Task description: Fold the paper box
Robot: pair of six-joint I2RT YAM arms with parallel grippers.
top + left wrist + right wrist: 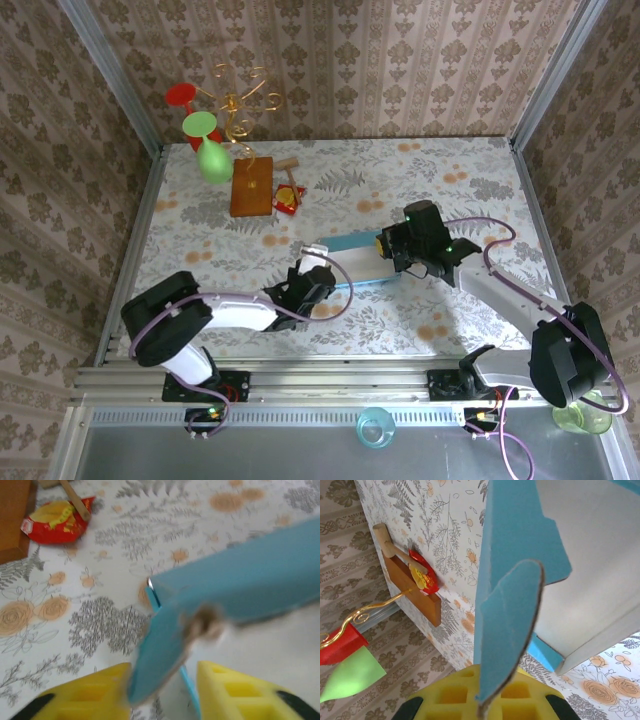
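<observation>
The paper box (355, 262) lies at the centre of the table (460, 190), the left gripper (320, 275) at its left end, the right gripper (390, 250) at its right end (a flap sits between each pair of fingers). Up and left of it lies a board (251, 186), a snack packet (288, 198) just right of that, a mallet (288, 164) overlapping the packet's upper edge.

wooden board (12, 517) | red packet (52, 522) just beside | mallet (75, 501) handle over packet
</observation>
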